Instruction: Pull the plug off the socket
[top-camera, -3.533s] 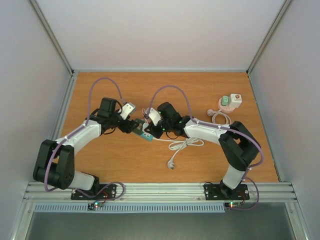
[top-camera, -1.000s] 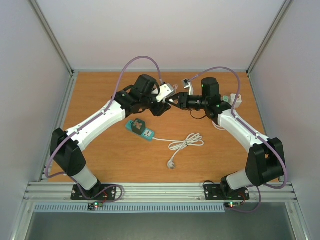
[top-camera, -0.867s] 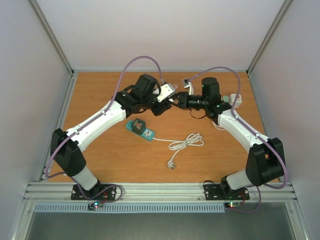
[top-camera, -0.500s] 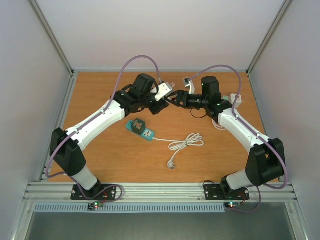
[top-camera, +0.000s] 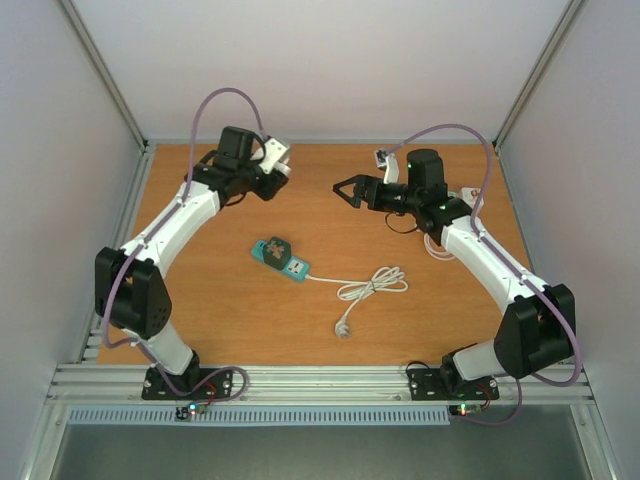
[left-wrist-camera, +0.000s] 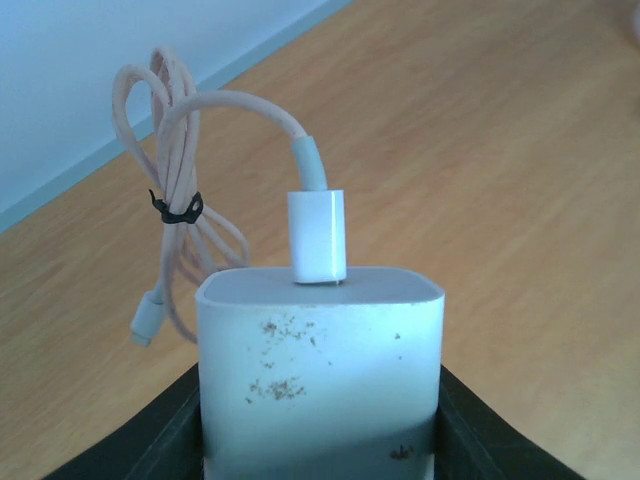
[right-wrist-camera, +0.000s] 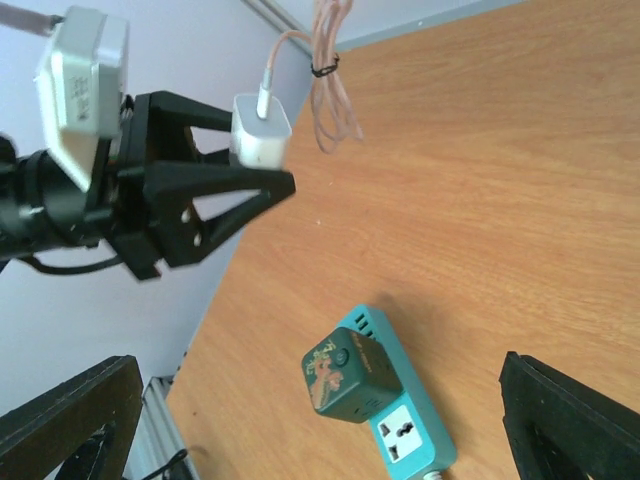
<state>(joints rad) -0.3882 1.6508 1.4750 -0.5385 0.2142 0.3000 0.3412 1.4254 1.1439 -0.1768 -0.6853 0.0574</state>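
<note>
The wooden table (top-camera: 200, 300) has both arms stretched out toward its far edge. The left arm (top-camera: 170, 225) reaches toward the far-left corner and the right arm (top-camera: 480, 255) toward the middle of the far edge, their ends well apart. The left gripper (right-wrist-camera: 263, 147) is pinching a white charger (left-wrist-camera: 320, 370) by its sides, holding it up above the wood near the far edge. The right gripper (top-camera: 342, 193) has its fingers spread wide, with the teal power strip and green cube on the tabletop below showing between them.

Near the middle of the table lies the teal power strip (top-camera: 290, 263), well apart from the charger. Its white cord (top-camera: 372, 288) trails toward the right edge in a loose coil. A green cube adapter (right-wrist-camera: 340, 375) sits plugged into the strip at the end away from the cord, and the socket just beside it stands open.

The charger is a rounded white block, its face dotted with brownish flecks. A white connector (left-wrist-camera: 316, 236) is pushed into its top. From it a pale pinkish cable (left-wrist-camera: 180, 200) loops off in a bundle cinched by a black tie (left-wrist-camera: 172, 208).

The cube's top bears a reddish printed design, too small to read. The white camera box (right-wrist-camera: 80, 80) on the left wrist has lines of print on its side that I can't make out either.
</note>
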